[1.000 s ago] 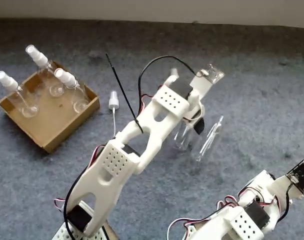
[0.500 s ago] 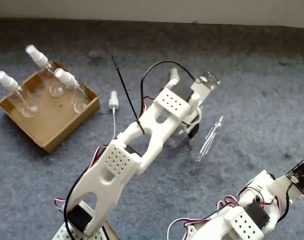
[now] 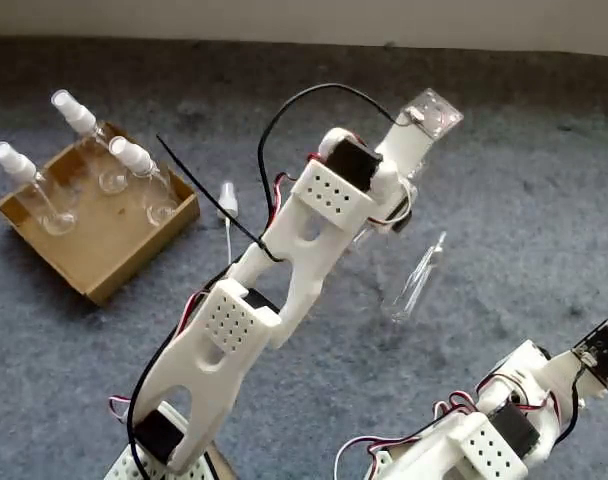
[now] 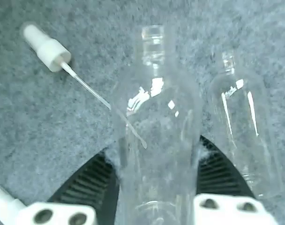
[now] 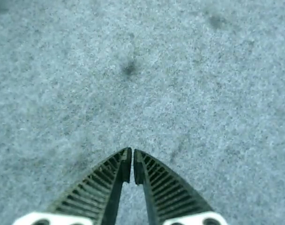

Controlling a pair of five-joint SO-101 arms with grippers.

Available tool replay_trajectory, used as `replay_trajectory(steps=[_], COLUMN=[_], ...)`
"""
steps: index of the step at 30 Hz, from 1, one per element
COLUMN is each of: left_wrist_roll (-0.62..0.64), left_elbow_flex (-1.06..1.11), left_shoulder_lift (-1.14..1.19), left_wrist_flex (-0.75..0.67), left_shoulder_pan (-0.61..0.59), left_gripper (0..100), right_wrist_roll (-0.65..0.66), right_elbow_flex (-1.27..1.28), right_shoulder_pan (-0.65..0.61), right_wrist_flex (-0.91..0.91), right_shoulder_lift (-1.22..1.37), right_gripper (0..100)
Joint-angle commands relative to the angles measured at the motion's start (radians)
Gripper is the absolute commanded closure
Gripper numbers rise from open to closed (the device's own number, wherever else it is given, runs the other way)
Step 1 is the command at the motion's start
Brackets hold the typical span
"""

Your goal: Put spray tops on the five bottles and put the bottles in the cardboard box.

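Clamping left hand [image 4: 154, 157] round body of clear bottle [image 4: 154, 108]: likely light, slick, thin-walled, so squeeze gently below shoulder. Loose spray top [image 4: 46, 44] lying ahead of hand. Empty right hand [image 5: 132, 164] pressed together.

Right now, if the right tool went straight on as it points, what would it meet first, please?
Probably the grey carpet; nothing else lies ahead of the right tool, though its distance is unclear.

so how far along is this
Done: three clear plastic bottles with white spray tops stand in the brown cardboard box. In hand: the left gripper is shut on a fourth clear bottle, no top yet. Left: a fifth topless bottle and two loose white spray tops lie on the grey carpet; both bottles need tops and boxing.
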Motion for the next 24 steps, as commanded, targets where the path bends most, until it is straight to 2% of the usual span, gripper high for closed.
replay_trajectory(steps=[1, 14, 24], left_wrist_roll=[-0.008, -0.006, -0.009], left_elbow_flex=[-0.116, -0.105, 0.535], left_shoulder_lift=[-0.104, -0.392, -0.883], left_wrist_flex=[0.011, 0.026, 0.018], left_shoulder_pan=[-0.016, -0.012, -0.019], left_gripper=[93, 94, 93], right_wrist_roll=[0.012, 0.012, 0.012], right_elbow_flex=[0.124, 0.124, 0.124], right_shoulder_pan=[0.013, 0.013, 0.013], right_wrist_flex=[0.002, 0.002, 0.002], right_shoulder_lift=[0.002, 0.002, 0.002], right_gripper=[98.9, 98.9, 98.9])
